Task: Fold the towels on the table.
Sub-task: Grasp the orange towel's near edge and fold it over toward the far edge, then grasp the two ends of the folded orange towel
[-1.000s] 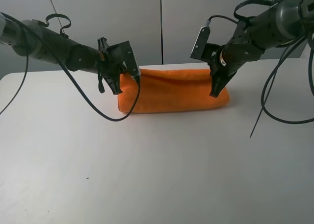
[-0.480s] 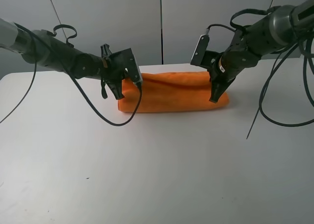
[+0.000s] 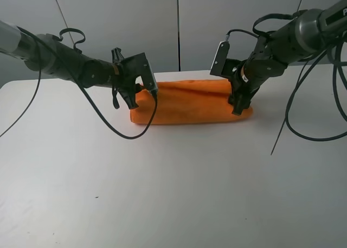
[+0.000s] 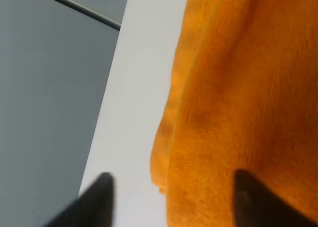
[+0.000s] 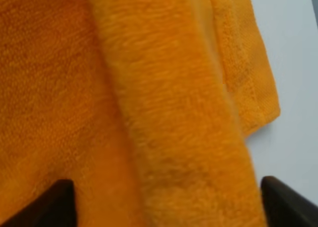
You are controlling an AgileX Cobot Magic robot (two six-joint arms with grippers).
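The exterior high camera looks down from the 6 o'clock side of the table (image 3: 162,194) toward 12 o'clock, far enough back to take in both arms. Each wrist camera looks along its gripper, very near the orange towel (image 3: 190,102): the left gripper (image 4: 176,199) at its 9 o'clock end, the right gripper (image 5: 166,204) at its 3 o'clock end. All three views share the towel.

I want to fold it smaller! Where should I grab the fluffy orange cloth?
Probably pinch the bright orange microfibre towel at its two short ends, coming down from above: it lies as a long, flat folded band on the white table.
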